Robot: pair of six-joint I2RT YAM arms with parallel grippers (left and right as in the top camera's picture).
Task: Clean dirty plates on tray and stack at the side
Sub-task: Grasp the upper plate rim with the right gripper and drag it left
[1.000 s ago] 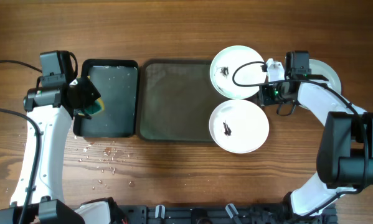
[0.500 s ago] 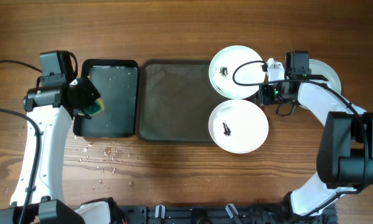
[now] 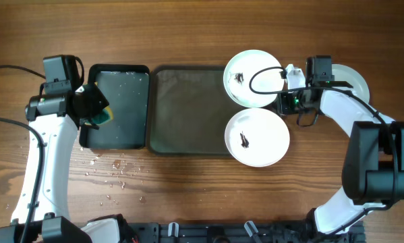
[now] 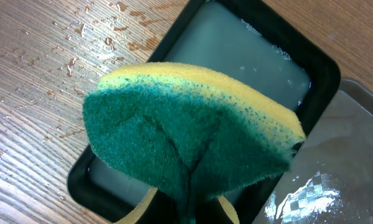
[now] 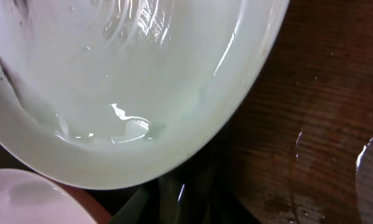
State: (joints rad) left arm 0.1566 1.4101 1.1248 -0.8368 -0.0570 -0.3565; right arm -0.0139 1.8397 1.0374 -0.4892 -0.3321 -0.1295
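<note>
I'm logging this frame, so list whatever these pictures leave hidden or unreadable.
1. Third plate, overhead: the right arm covers much of it, so its centre, smudged or clean, is unseen.
2. Right end effector: the upper plate fills the upper left of the right wrist view, so its grip on the rim is unclear.
3. Left end effector: the sponge hides its fingers in the left wrist view.

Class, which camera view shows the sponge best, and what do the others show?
Left wrist view: the sponge fills the middle of the frame, green face and yellow layer clear. Overhead shows it small, partly hidden; right wrist shows none of it.
</note>
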